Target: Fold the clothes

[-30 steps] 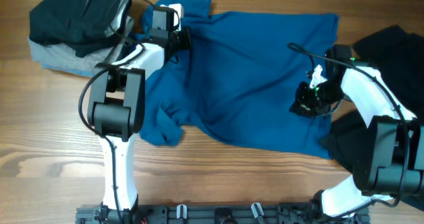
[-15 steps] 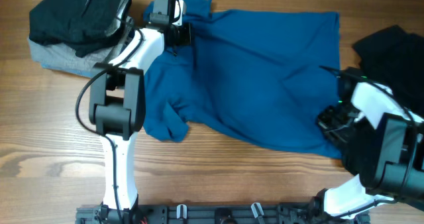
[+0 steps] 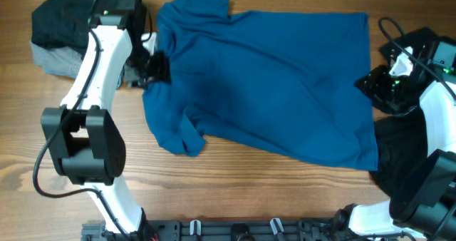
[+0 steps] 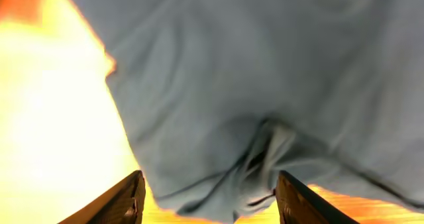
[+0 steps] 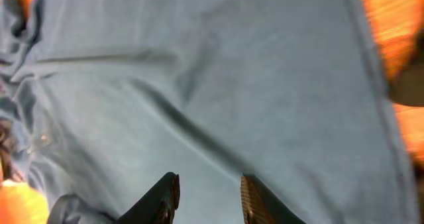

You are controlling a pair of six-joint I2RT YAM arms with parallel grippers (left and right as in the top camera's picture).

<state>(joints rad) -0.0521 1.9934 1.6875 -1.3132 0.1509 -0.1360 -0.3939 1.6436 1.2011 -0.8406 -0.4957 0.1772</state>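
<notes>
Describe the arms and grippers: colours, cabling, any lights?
Both match. The left arm and right arm have glossy white links with bulky black joint housings. Thin black cables loop loosely off each. The left gripper and right gripper are black, and the wrist views show dark, flat fingers. A small green light glows by the right gripper. No legible markings.

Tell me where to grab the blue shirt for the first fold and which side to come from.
Probably pinch the blue shirt at its far right hem corner, coming in from the right with the right hand. That edge lies straight and flat on the table, close beside the open hand, whereas the near left sleeve is bunched.
</notes>
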